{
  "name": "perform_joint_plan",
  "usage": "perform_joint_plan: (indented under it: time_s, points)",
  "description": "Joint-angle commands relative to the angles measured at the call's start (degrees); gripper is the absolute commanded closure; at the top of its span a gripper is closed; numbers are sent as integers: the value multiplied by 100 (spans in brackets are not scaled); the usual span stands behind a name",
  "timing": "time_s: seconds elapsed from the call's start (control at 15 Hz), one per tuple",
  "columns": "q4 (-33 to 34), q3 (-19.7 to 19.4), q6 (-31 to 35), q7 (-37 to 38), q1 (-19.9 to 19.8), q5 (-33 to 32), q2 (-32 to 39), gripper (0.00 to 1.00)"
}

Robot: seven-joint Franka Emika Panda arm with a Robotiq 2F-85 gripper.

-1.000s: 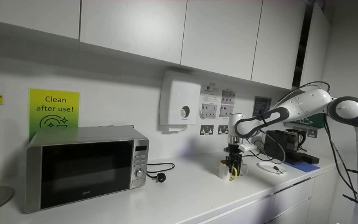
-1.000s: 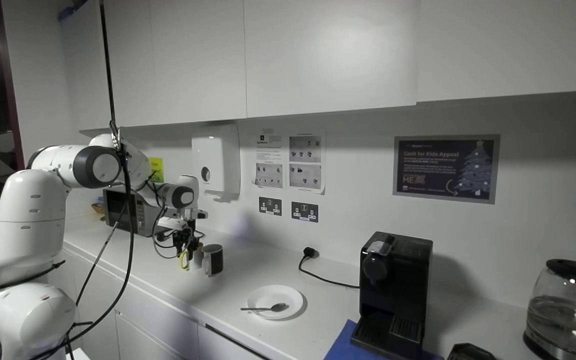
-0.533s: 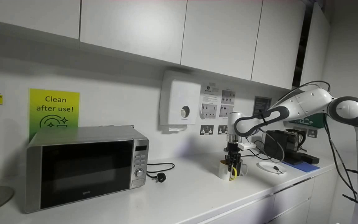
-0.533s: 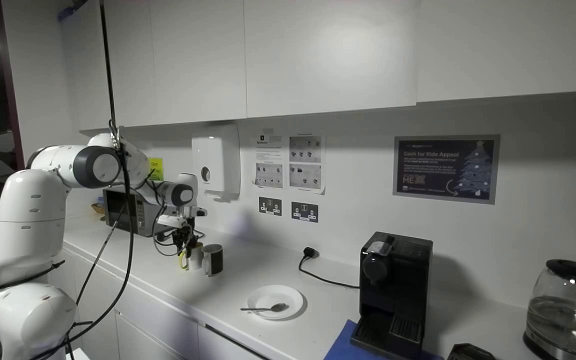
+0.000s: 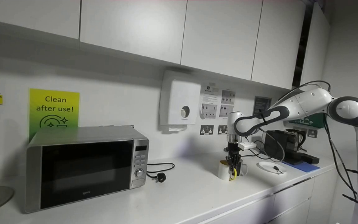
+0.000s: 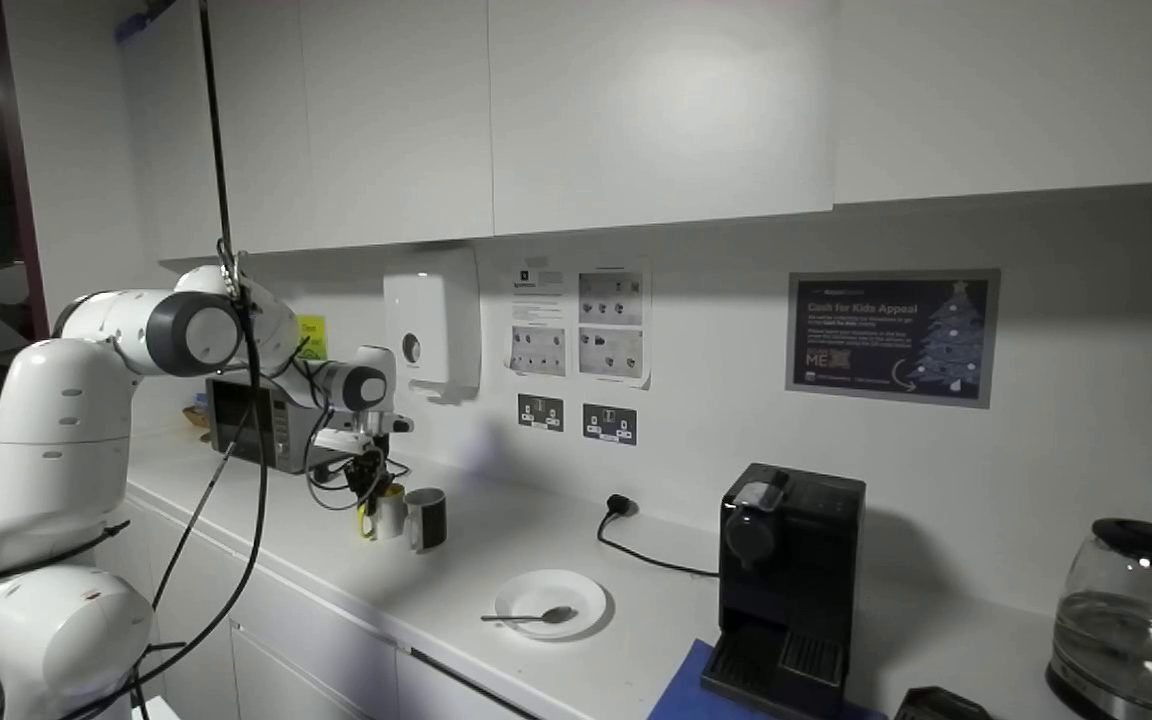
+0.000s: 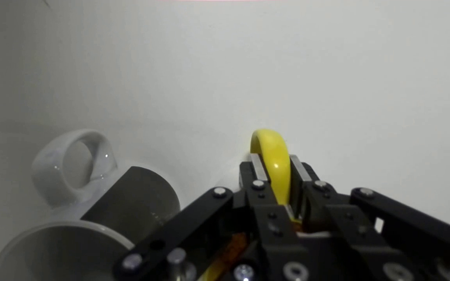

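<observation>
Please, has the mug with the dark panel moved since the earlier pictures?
No: in an exterior view, the mug with the dark panel stands at the same place relative to the wall dispenser.

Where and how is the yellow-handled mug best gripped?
Probably by its yellow handle, from above, the gripper straddling it: the white mug stands upright, the handle is a slim loop projecting from the body, and another mug stands close by.

A long white tabletop (image 5: 179, 196)

On it I have the microwave (image 5: 87, 168) with a black plug (image 5: 161, 177) beside it. Farther along I see a yellow-handled mug (image 5: 223, 171) and a dark-panelled mug (image 6: 428, 520), upright and close together; then a white plate (image 6: 548, 588), a blue mat (image 6: 684, 690) and a glass jug (image 6: 1121, 625).
</observation>
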Motion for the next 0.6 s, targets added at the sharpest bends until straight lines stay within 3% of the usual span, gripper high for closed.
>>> perform_joint_plan:
  time_s: [0.0, 0.53]
  points:
    - [142, -20, -237, 15, 39, -79, -2, 95]
    - [-86, 49, -187, -445, -41, 451, -353, 95]
